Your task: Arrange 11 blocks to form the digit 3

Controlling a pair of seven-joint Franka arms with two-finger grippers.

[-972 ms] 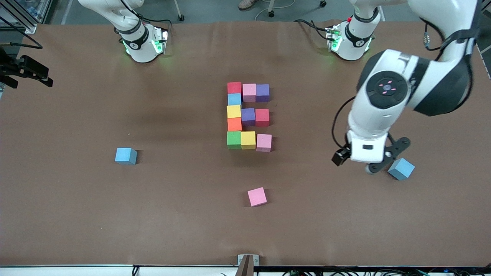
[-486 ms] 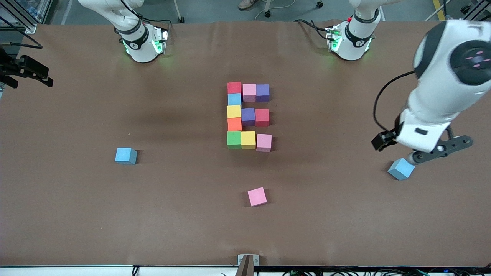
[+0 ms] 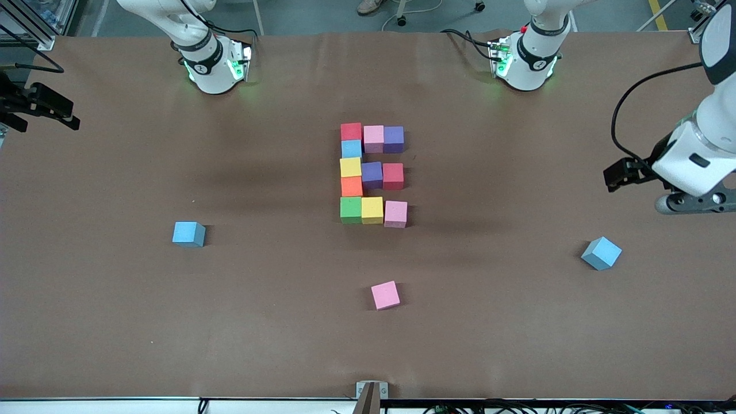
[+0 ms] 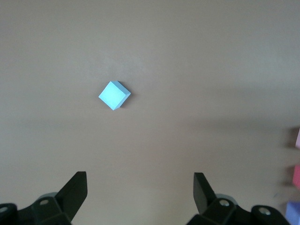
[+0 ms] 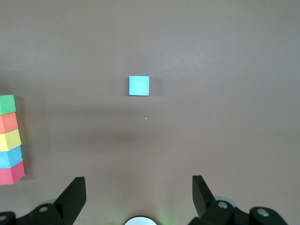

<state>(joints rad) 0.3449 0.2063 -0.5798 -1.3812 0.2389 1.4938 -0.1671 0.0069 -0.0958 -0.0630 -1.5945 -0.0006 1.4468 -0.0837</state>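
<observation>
The digit 3 (image 3: 372, 172) lies mid-table, a multicoloured figure of touching blocks: a five-cube column with three bars joined to it. One end of it shows in the left wrist view as pink, red and purple cubes (image 4: 296, 174), and its column (image 5: 10, 140) shows in the right wrist view. Three loose blocks lie apart: a tilted blue one (image 3: 601, 253) (image 4: 114, 95) toward the left arm's end, a pink one (image 3: 384, 295) nearer the camera, and a blue one (image 3: 188, 234) (image 5: 139, 86) toward the right arm's end. My left gripper (image 3: 696, 202) (image 4: 139, 187) hangs open and empty above the table's left-arm end. My right gripper (image 5: 139, 190) waits open and empty, high above the table's right-arm end.
The right arm's base (image 3: 213, 63) and the left arm's base (image 3: 526, 60) stand at the edge farthest from the camera. My black right gripper juts in at the right arm's end. A small metal bracket (image 3: 371, 391) sits at the nearest edge.
The left arm has swung up and away from the tilted blue block toward its end of the table. The blocks have not moved.
</observation>
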